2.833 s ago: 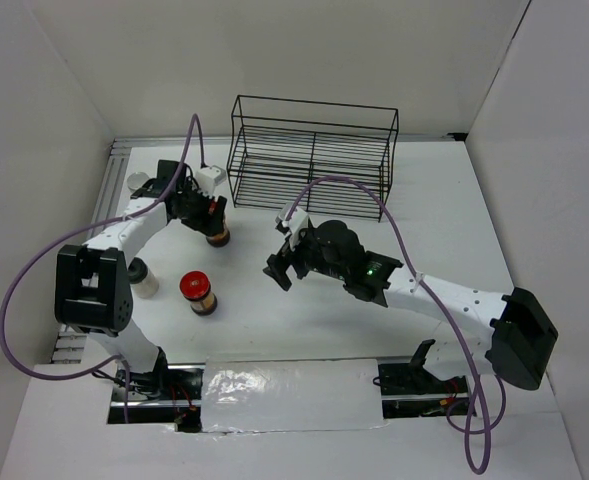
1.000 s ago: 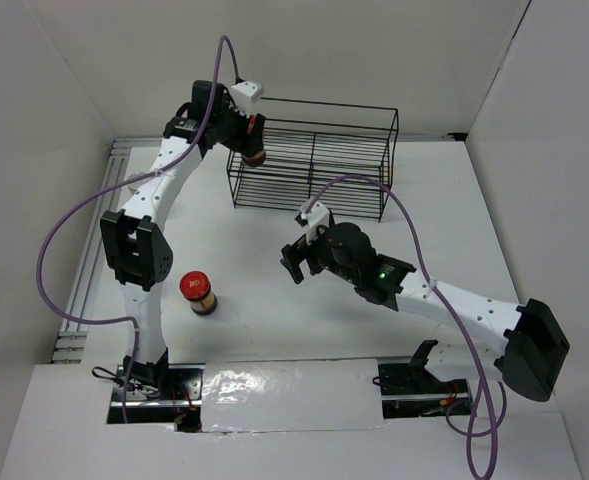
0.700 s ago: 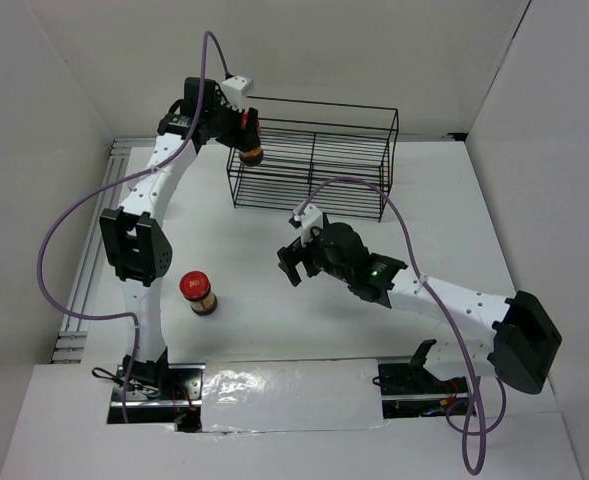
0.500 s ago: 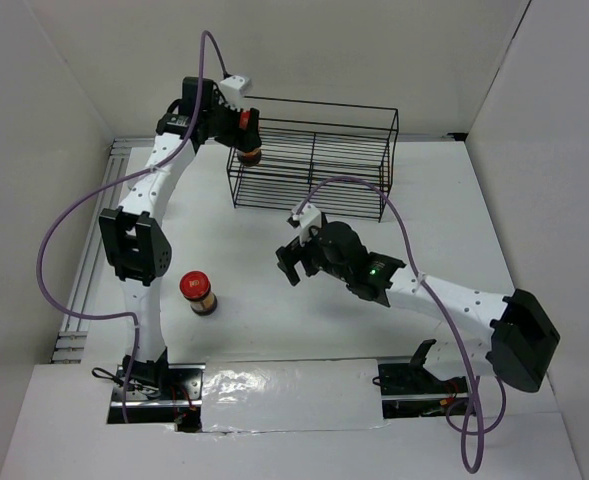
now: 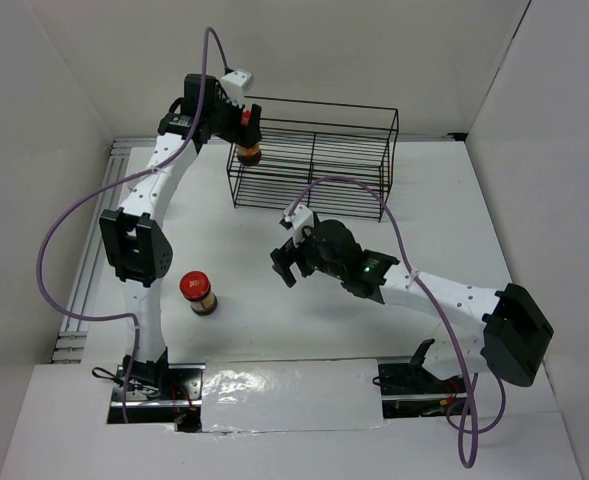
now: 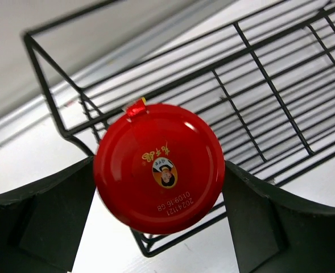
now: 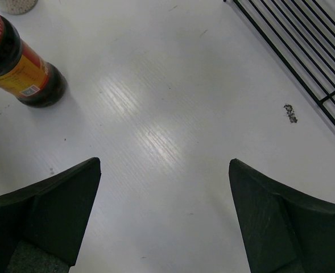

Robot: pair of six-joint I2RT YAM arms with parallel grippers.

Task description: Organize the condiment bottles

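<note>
Jar inside the rack (image 5: 314, 103), both grippers wide.
At the rack's left end the left gripper (image 5: 242, 118) straddles a red-lidded jar (image 6: 158, 168); the right gripper (image 7: 162, 165) gapes over the table (image 5: 444, 220) before the rack; a second jar (image 5: 199, 292) stands nearer.

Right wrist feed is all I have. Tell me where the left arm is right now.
Observer: The left gripper is raised at the left end of the wire rack, at the far side of the table.
Operator: Report what it has there.
Observer: A red-lidded brown jar stands upright between its fingers, which are spread wide on either side of the lid. The jar rests on the rack.
</note>
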